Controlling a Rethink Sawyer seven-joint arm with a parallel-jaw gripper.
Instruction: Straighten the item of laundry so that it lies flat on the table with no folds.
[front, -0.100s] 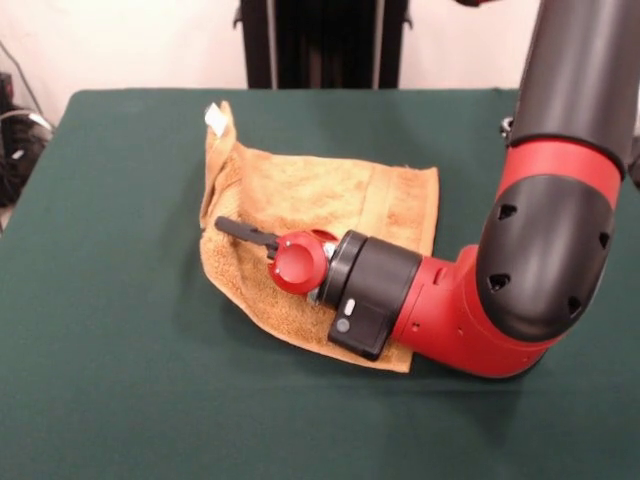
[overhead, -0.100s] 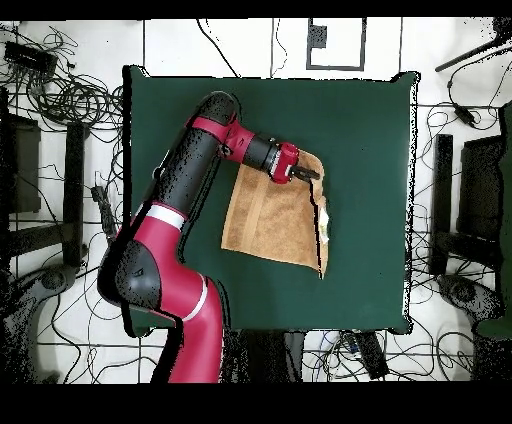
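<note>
While the arm lies low across the green desk (front, -0.100s: 120, 380), its pincer (front, -0.100s: 232, 228) hovers over the orange-tan towel (front, -0.100s: 300, 190); it is pressed together. One towel edge is folded up, its white tag (front, -0.100s: 214, 117) showing.

Towel: orange-tan rectangular terry hand towel (front, -0.100s: 300, 200), faint woven stripe band, small white tag (front, -0.100s: 214, 118).
Table: plain dark green felt-like cloth-covered table (front, -0.100s: 120, 380).
Arm: red and black jointed robot arm (front, -0.100s: 540, 230).
</note>
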